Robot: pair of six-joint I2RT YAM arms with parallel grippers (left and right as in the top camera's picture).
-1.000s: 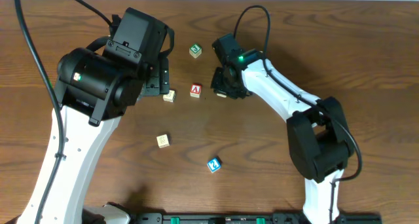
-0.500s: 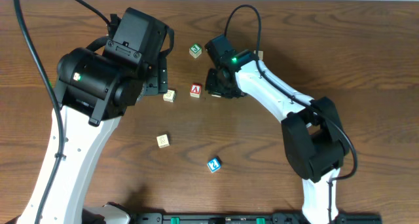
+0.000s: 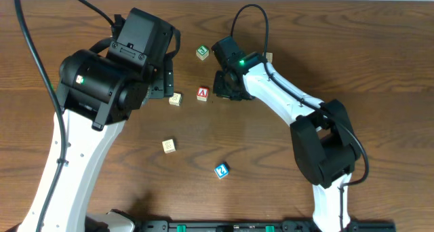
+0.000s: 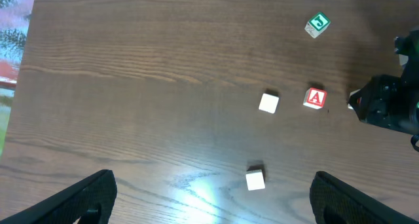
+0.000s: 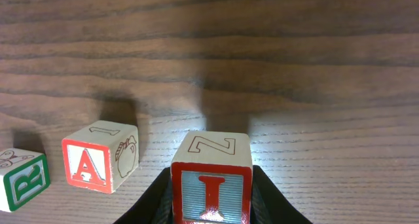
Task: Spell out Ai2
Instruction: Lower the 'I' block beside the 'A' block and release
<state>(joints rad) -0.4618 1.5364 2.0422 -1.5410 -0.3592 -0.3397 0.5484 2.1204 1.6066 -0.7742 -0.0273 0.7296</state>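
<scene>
My right gripper (image 5: 211, 204) is shut on the red-and-blue I block (image 5: 211, 178), just right of the red A block (image 5: 99, 156); in the overhead view the gripper (image 3: 227, 88) is beside the A block (image 3: 202, 93). The blue 2 block (image 3: 222, 171) lies near the front. My left gripper (image 4: 209, 198) is open and empty, high above the table. The A block (image 4: 315, 98) and the right arm (image 4: 389, 106) show in the left wrist view.
A green J block (image 3: 202, 52) lies at the back. A pale block (image 3: 175, 99) sits left of the A block and another (image 3: 169, 146) lies nearer the front. A green B block (image 5: 23, 178) is at the right wrist view's left edge.
My right gripper has moved left with the I block, closer to the A block. The left arm has not moved.
</scene>
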